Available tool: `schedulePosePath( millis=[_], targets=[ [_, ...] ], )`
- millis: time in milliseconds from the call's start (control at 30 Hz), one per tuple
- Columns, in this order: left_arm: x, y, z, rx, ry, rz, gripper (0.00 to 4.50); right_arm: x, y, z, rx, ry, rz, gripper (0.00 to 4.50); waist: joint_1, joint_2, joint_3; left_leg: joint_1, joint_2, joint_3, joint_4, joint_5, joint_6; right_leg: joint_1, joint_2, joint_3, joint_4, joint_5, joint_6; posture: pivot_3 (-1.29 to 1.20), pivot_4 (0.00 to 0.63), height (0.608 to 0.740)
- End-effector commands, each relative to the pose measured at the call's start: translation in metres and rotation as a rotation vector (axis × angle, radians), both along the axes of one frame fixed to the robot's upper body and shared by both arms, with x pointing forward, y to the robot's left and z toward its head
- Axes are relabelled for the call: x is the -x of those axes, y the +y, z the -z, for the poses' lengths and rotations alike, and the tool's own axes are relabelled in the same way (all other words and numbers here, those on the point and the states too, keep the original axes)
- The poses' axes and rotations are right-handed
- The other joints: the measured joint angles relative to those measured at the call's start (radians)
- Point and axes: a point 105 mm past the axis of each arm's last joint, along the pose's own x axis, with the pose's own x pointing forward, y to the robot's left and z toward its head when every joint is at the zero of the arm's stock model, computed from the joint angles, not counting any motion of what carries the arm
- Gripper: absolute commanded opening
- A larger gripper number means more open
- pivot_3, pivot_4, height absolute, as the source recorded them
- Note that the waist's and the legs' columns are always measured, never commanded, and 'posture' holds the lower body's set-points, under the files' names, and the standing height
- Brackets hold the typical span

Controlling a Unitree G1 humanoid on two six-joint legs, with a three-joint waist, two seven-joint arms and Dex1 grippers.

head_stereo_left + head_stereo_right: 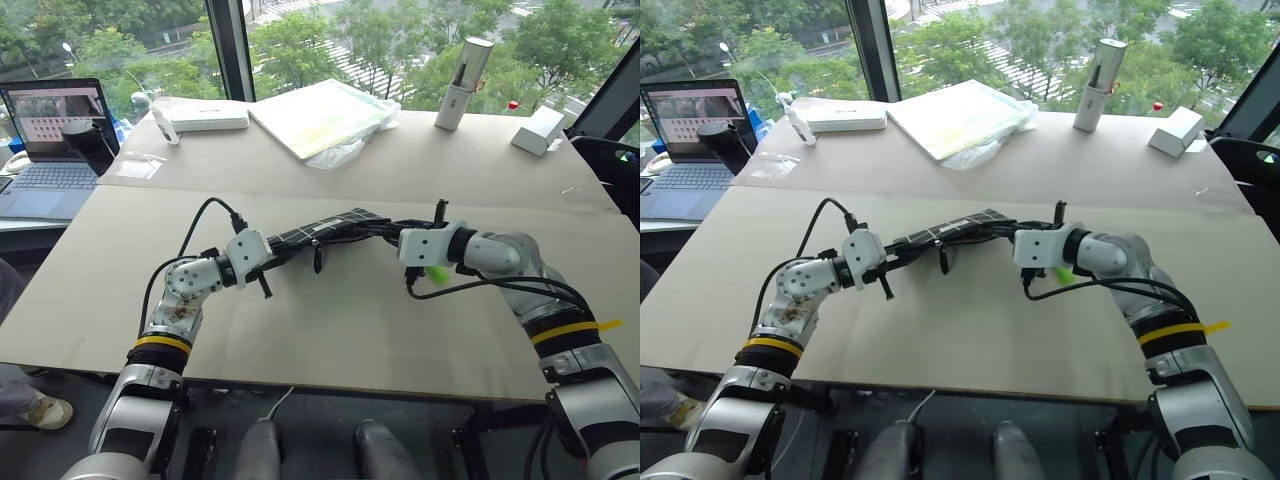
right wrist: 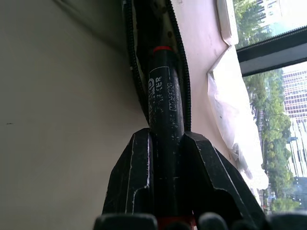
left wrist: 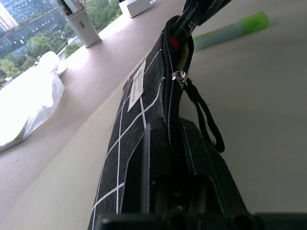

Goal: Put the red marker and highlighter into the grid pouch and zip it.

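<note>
On the beige cardboard-covered worktop (image 1: 330, 320), the flat black fabric grid pouch with thin white lines (image 1: 320, 232) is held up between the two arms, just above the surface, running from left to right and a little farther away at its right end. The left pincer (image 1: 262, 262) is fully closed on the pouch's left end, fingers clamped to either side of the zipper seam. The pouch's small white label (image 3: 137, 85) and black zipper pull strap (image 3: 204, 115) show along its side, the strap hanging loose.

The right pincer (image 2: 165, 143) is narrowly parted and grips the slim black barrel of the red marker (image 2: 164, 100), whose front end is poked into the open mouth at the pouch's right end, between the two zipper rows.

The chunky pale-green highlighter with a bright green cap (image 3: 230, 29) lies on the worktop just near of the pouch's right end, under the right wrist.
</note>
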Motion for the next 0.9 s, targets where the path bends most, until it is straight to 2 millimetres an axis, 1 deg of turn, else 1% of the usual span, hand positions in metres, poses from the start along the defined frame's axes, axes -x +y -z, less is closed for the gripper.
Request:
schedulePosePath(
  millis=[33, 100, 167, 200, 233, 300, 467, 500, 567, 600, 667, 700, 733, 833, 900],
  targets=[
    [0.000, -0.003, -0.015, 0.022, -0.049, 0.013, 0.00, -0.002, 0.020, -0.011, 0.018, -0.069, -0.071, 0.55, 0.000, 0.000, 0.000, 0.000, 0.000, 0.000, 0.000, 0.000, 0.000, 0.000, 0.000, 0.000, 0.000, 0.000, 0.000, 0.00, 0.150, 0.736],
    [0.000, -0.003, -0.015, 0.022, -0.048, 0.013, 0.00, -0.003, 0.030, -0.010, 0.022, -0.072, -0.097, 0.55, -0.002, 0.000, 0.000, 0.000, 0.000, 0.000, 0.000, 0.000, 0.000, 0.000, 0.000, 0.000, 0.000, 0.000, 0.000, 0.00, 0.150, 0.736],
    [0.000, -0.004, -0.015, 0.023, -0.047, 0.016, 0.00, -0.003, 0.051, -0.007, 0.021, -0.072, -0.149, 0.55, -0.002, 0.000, 0.000, 0.000, 0.000, 0.000, 0.000, 0.000, 0.000, 0.000, 0.000, 0.000, 0.001, 0.000, 0.000, 0.00, 0.150, 0.736],
    [0.000, -0.004, -0.015, 0.022, -0.047, 0.018, 0.00, -0.001, 0.068, -0.005, 0.013, -0.067, -0.189, 0.55, -0.005, 0.000, 0.000, 0.000, 0.000, 0.000, 0.000, 0.000, 0.000, 0.000, 0.000, 0.000, 0.001, 0.000, 0.000, 0.00, 0.150, 0.736],
    [0.001, -0.004, -0.015, 0.022, -0.047, 0.019, 0.00, 0.000, 0.080, -0.003, 0.008, -0.064, -0.217, 0.55, -0.010, 0.000, 0.000, 0.000, 0.000, 0.000, 0.000, 0.000, 0.000, -0.001, 0.000, 0.000, 0.001, 0.000, 0.000, 0.00, 0.150, 0.736],
    [0.001, -0.005, -0.016, 0.023, -0.047, 0.020, 0.00, -0.001, 0.091, -0.001, 0.009, -0.064, -0.239, 0.55, -0.016, 0.000, 0.000, 0.000, 0.000, 0.000, 0.000, 0.000, 0.000, -0.001, 0.001, 0.000, 0.001, 0.000, 0.000, 0.00, 0.150, 0.736],
    [0.002, -0.004, -0.015, 0.027, -0.047, 0.020, 0.00, -0.005, 0.099, 0.001, -0.005, -0.069, -0.244, 0.55, -0.007, 0.000, 0.000, 0.000, 0.000, 0.000, 0.000, 0.000, 0.000, 0.000, -0.001, 0.000, 0.001, 0.000, -0.001, 0.00, 0.150, 0.736],
    [0.002, -0.004, -0.015, 0.027, -0.046, 0.019, 0.00, -0.006, 0.099, 0.001, -0.013, -0.068, -0.242, 0.55, -0.007, 0.000, 0.000, 0.000, 0.000, 0.000, 0.000, 0.000, 0.000, 0.000, -0.001, 0.000, 0.001, 0.000, -0.001, 0.00, 0.150, 0.736],
    [0.002, -0.003, -0.015, 0.028, -0.046, 0.016, 0.00, -0.008, 0.096, 0.000, -0.028, -0.057, -0.230, 1.55, -0.007, 0.000, 0.000, 0.000, 0.000, 0.000, 0.000, 0.000, 0.000, 0.000, -0.001, 0.000, 0.001, 0.000, -0.001, 0.00, 0.150, 0.736],
    [0.002, -0.003, -0.015, 0.028, -0.046, 0.015, 0.00, -0.009, 0.095, 0.000, -0.036, -0.043, -0.222, 1.75, -0.008, 0.000, 0.000, 0.000, 0.000, 0.000, 0.000, 0.000, 0.000, 0.000, 0.000, 0.000, 0.002, 0.000, -0.001, 0.00, 0.150, 0.736],
    [0.003, -0.003, -0.015, 0.029, -0.045, 0.014, 0.00, -0.013, 0.086, -0.003, -0.057, -0.040, -0.187, 2.44, -0.010, 0.000, 0.000, 0.000, 0.000, 0.000, 0.000, 0.000, 0.000, 0.000, 0.000, 0.000, 0.002, 0.000, -0.001, 0.00, 0.150, 0.736],
    [0.003, -0.003, -0.015, 0.029, -0.044, 0.014, 0.00, -0.016, 0.082, -0.006, -0.066, -0.045, -0.166, 2.89, -0.010, 0.000, 0.000, 0.000, 0.000, 0.000, 0.000, 0.000, 0.000, 0.000, 0.000, 0.000, 0.002, 0.000, -0.001, 0.00, 0.150, 0.736],
    [0.003, -0.003, -0.015, 0.029, -0.043, 0.014, 0.00, -0.019, 0.072, -0.011, -0.080, -0.053, -0.142, 3.01, -0.010, 0.000, 0.000, 0.000, 0.000, 0.000, 0.000, 0.000, 0.000, 0.000, 0.000, 0.000, 0.002, 0.000, -0.001, 0.00, 0.150, 0.736],
    [0.003, -0.004, -0.014, 0.029, -0.039, 0.015, 0.00, -0.023, 0.050, -0.023, -0.111, -0.074, -0.098, 3.01, -0.004, 0.000, 0.000, 0.000, 0.000, 0.000, 0.000, 0.000, 0.000, 0.000, -0.001, 0.000, 0.001, 0.000, -0.001, 0.00, 0.150, 0.736],
    [0.003, -0.005, -0.014, 0.030, -0.039, 0.015, 0.00, -0.020, 0.034, -0.038, -0.219, -0.052, -0.081, 3.01, -0.002, 0.000, 0.000, 0.000, 0.000, 0.000, 0.000, 0.000, 0.000, 0.000, -0.001, 0.000, 0.001, 0.000, -0.001, 0.00, 0.150, 0.736]
  ],
)
